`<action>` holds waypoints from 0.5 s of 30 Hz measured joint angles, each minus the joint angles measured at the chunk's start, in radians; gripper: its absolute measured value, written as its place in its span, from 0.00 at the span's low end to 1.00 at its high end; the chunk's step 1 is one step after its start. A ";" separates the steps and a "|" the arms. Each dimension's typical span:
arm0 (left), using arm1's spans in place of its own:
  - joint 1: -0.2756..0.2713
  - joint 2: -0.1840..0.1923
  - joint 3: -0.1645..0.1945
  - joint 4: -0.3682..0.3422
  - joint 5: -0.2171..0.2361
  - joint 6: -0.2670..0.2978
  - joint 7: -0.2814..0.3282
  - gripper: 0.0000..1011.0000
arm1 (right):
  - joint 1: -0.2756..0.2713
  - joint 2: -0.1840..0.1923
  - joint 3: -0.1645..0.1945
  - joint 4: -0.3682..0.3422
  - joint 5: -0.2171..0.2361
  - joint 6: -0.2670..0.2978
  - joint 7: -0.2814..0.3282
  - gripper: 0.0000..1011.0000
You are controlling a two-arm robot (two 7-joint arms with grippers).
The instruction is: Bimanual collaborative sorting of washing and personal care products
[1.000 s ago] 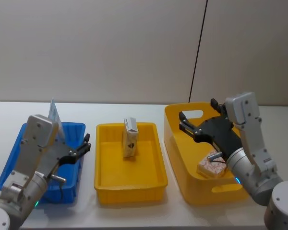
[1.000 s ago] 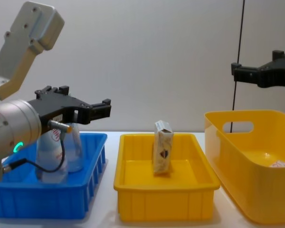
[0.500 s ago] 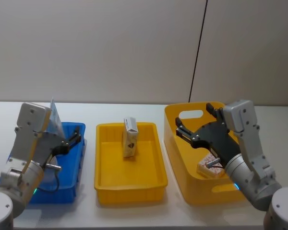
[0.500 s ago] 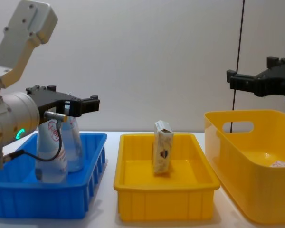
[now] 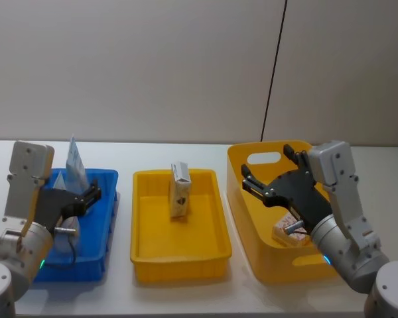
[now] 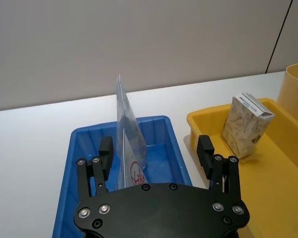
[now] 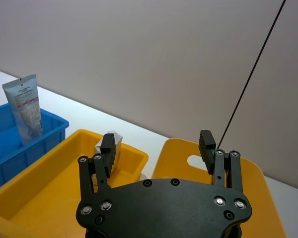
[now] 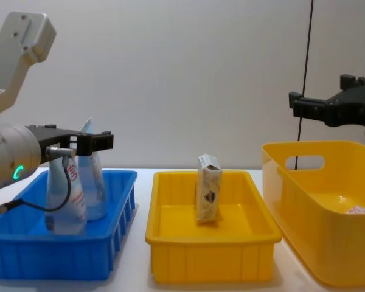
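Observation:
A white carton (image 5: 180, 192) stands upright in the middle yellow tray (image 5: 179, 255). A second carton (image 5: 288, 228) lies in the yellow basket (image 5: 247, 205) on the right. The blue bin (image 8: 67, 255) on the left holds a pale-blue squeeze tube (image 8: 92, 182) and a white bottle (image 8: 64, 198) with red lettering, both upright. My left gripper (image 5: 93, 192) hovers open over the blue bin, just in front of the tube (image 6: 126, 124), holding nothing. My right gripper (image 5: 265, 169) hangs open above the basket's left part, well clear of the carton inside it.
The three containers stand in a row on a white table (image 5: 186, 291), with narrow gaps between them. A thin black cable (image 5: 272, 73) hangs down the wall behind the basket. A plain wall closes the back.
My left gripper has drawn back to the left, away from the middle tray, to above the blue bin. My right gripper has shifted slightly left. Both stayed open and the products have not moved.

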 joint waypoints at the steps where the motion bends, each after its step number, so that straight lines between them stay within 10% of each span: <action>1: 0.001 -0.001 -0.002 -0.001 -0.003 0.003 0.000 0.99 | 0.000 0.000 0.000 0.000 0.000 0.000 0.001 0.99; 15: 0.031 -0.026 -0.045 -0.020 -0.043 0.041 -0.007 0.99 | 0.001 -0.001 0.002 0.000 -0.002 -0.003 0.008 0.99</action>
